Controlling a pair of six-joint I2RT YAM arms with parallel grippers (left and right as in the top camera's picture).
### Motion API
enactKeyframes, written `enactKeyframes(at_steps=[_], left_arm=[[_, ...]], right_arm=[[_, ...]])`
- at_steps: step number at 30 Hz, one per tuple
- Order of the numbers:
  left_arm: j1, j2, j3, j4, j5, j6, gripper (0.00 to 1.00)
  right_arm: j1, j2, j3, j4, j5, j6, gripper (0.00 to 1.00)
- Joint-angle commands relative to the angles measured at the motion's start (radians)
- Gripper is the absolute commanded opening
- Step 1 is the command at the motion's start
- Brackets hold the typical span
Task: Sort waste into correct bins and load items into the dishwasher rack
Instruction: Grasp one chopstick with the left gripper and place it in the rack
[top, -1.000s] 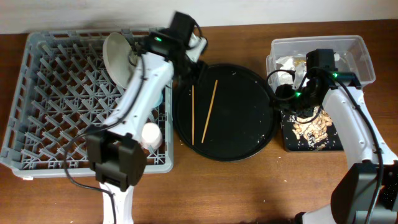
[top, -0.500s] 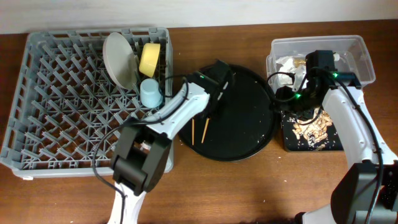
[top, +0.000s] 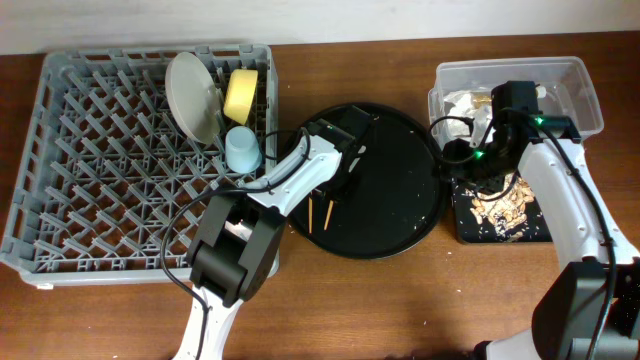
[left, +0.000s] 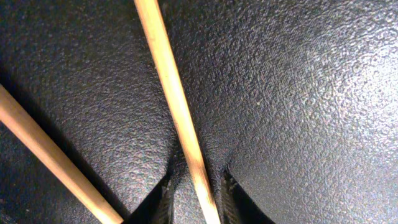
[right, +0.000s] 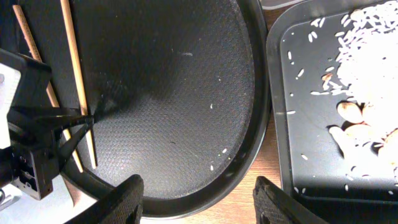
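Two wooden chopsticks (top: 329, 208) lie on the large round black tray (top: 400, 200). My left gripper (top: 338, 185) is low over them. In the left wrist view its fingers (left: 196, 202) stand narrowly apart on either side of one chopstick (left: 174, 106), not clamped; the other chopstick (left: 43, 155) lies to the left. The grey rack (top: 90, 180) holds the pale plate (top: 190, 95), yellow bowl (top: 240, 95) and blue cup (top: 243, 150). My right gripper (top: 470, 165) is open and empty (right: 202, 205) over the gap between the round tray and the black rectangular tray (right: 311, 155).
The clear tub (top: 570, 75) at the back right holds white napkins (top: 465, 100). The black rectangular tray in front of it holds rice and food scraps (right: 367, 68). A few rice grains lie on the round tray. The left arm hides the rack's front right corner.
My left arm has moved forward from above the round tray's back left edge and come down over the chopsticks. The right arm has not moved.
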Motion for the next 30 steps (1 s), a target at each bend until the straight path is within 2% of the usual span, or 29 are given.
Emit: enactKeyframes(at_steps=[1, 2, 8, 11, 13, 14, 16, 18, 19, 22, 24, 26, 27, 30], left_arm=[[0.000, 0.026, 0.021, -0.002, 0.027, 0.034, 0.13], [0.000, 0.026, 0.024, -0.003, 0.027, 0.033, 0.00], [0.000, 0.026, 0.119, -0.074, 0.027, 0.033, 0.00], [0.008, 0.026, 0.275, -0.166, 0.026, 0.017, 0.00], [0.051, 0.025, 0.468, -0.326, 0.025, -0.001, 0.00], [0.107, 0.024, 0.612, -0.453, 0.020, -0.002, 0.00], [0.178, 0.023, 0.787, -0.614, -0.055, -0.047, 0.00], [0.244, 0.019, 0.915, -0.717, -0.070, -0.060, 0.00], [0.272, -0.016, 0.915, -0.716, -0.049, -0.061, 0.00], [0.352, -0.157, 0.829, -0.717, -0.058, -0.061, 0.00], [0.402, -0.267, 0.646, -0.716, -0.111, -0.089, 0.00], [0.486, -0.348, 0.341, -0.689, -0.209, -0.159, 0.00], [0.520, -0.348, 0.163, -0.576, -0.210, -0.144, 0.00], [0.525, -0.348, -0.020, -0.406, -0.211, -0.072, 0.00]], right_arm=[[-0.001, 0.006, 0.006, 0.000, -0.010, 0.007, 0.58], [-0.001, 0.006, 0.006, 0.000, -0.010, 0.006, 0.58], [-0.001, 0.006, 0.006, -0.004, -0.009, 0.006, 0.58], [-0.001, 0.006, 0.006, -0.004, -0.010, 0.006, 0.58], [-0.001, 0.006, 0.006, -0.003, -0.010, 0.006, 0.58], [-0.001, 0.006, 0.006, 0.003, -0.010, 0.006, 0.58], [-0.001, 0.006, 0.006, 0.013, -0.009, 0.006, 0.58], [-0.001, 0.006, 0.006, 0.018, -0.009, 0.006, 0.58], [-0.001, 0.006, 0.006, 0.023, -0.009, 0.006, 0.58], [-0.001, 0.006, 0.006, 0.023, -0.009, 0.006, 0.58], [-0.001, 0.006, 0.006, 0.024, -0.009, 0.006, 0.58], [-0.001, 0.006, 0.006, 0.035, -0.009, 0.006, 0.58], [-0.001, 0.006, 0.006, 0.045, -0.009, 0.006, 0.58], [-0.001, 0.006, 0.006, 0.042, -0.009, 0.006, 0.58]])
